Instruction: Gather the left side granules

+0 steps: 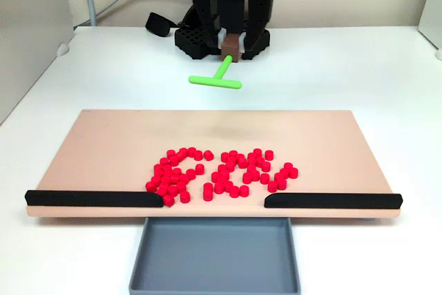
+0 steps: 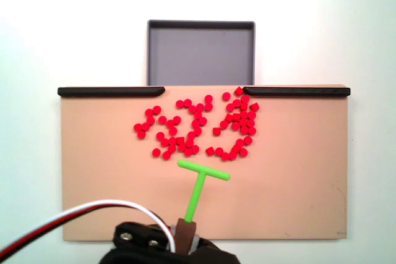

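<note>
Dozens of tiny red granules [image 1: 173,174] [image 2: 185,143] lie scattered in a loose cluster on a beige board [image 1: 103,143] [image 2: 297,171], close to its edge with the gap between two black strips. My gripper [image 1: 233,45] [image 2: 185,233] is shut on the brown block at the stem end of the green T-shaped pusher [image 1: 215,82] [image 2: 204,170]. The pusher hangs raised, its crossbar clear of the granules. In a fixed view from above, the bar sits just short of the cluster on the arm's side.
Two black strips [image 1: 93,198] [image 1: 331,200] line the board's edge, leaving a central gap. A grey tray [image 1: 214,253] [image 2: 201,54] sits below that gap. The arm's base [image 1: 200,36] stands beyond the board's far edge, and cables [image 2: 62,221] trail beside it.
</note>
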`<act>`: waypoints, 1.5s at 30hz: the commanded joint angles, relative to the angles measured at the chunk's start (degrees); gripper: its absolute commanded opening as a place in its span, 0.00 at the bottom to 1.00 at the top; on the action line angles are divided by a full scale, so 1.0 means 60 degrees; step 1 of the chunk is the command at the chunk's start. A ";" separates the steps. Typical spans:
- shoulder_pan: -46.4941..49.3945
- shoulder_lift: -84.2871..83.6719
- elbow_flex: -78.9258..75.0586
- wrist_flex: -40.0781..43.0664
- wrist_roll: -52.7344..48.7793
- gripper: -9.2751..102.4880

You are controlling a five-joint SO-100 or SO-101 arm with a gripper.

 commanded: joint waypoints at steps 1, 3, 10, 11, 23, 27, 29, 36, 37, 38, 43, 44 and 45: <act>-0.0571 -0.0015 -0.0234 -0.0278 0.1406 0.08; -0.0850 -0.0029 -0.0234 -0.0293 0.2051 0.08; -0.1831 -0.0630 -0.0937 -0.0293 0.4614 0.08; -0.1992 -0.0762 -0.0981 -0.0293 0.4966 0.08; -0.3047 -0.2256 -0.2666 -0.0234 0.8247 0.08; -0.3252 -0.2710 -0.3354 -0.0190 0.9185 0.08; -0.3384 -0.2915 -0.3618 -0.0190 0.9595 0.08; -0.3545 -0.3677 -0.3779 -0.0264 1.1411 0.08; -0.3545 -0.3823 -0.3940 -0.0264 1.1660 0.08; -0.3516 -0.3984 -0.4160 -0.0264 1.2012 0.08; -0.3472 -0.4336 -0.4805 -0.0190 1.3257 0.08; -0.3486 -0.4336 -0.4805 -0.0190 1.3447 0.08; -0.3501 -0.4336 -0.4834 -0.0190 1.3638 0.08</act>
